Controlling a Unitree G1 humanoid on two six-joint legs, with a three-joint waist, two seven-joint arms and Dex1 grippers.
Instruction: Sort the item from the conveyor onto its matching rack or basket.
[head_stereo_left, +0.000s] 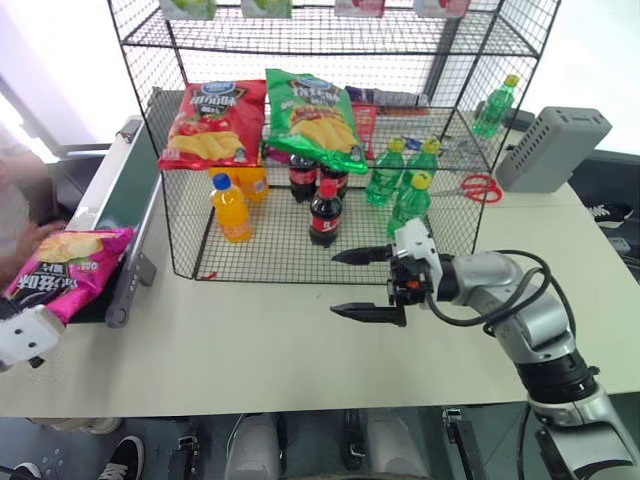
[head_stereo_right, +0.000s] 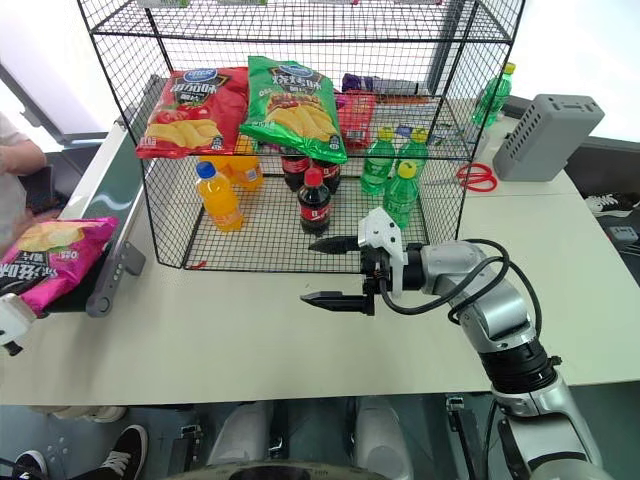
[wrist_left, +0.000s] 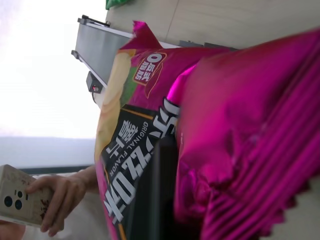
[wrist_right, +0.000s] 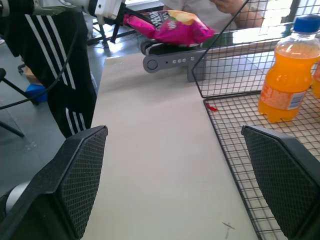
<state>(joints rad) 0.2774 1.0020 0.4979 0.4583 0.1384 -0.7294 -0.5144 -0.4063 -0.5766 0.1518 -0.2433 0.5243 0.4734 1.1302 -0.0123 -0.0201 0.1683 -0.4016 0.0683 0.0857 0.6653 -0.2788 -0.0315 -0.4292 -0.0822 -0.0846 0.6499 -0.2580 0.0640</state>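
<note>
- The left gripper (wrist_right: 131, 16) is pinched on the pink chip bag's (head_stereo_left: 62, 270) near edge, it seems; the bag lies at the conveyor's (head_stereo_left: 125, 190) near end
- The right gripper (head_stereo_left: 365, 285) hovers over the table (head_stereo_left: 260, 340), fingers spread wide, just before the black wire rack (head_stereo_left: 320, 150)

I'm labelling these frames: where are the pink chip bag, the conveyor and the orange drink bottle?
pink chip bag (head_stereo_left: 62, 268), left eye view, middle of its front.
conveyor (head_stereo_left: 128, 190), left eye view, green belt surface.
orange drink bottle (head_stereo_left: 231, 212), left eye view, bottle body.
</note>
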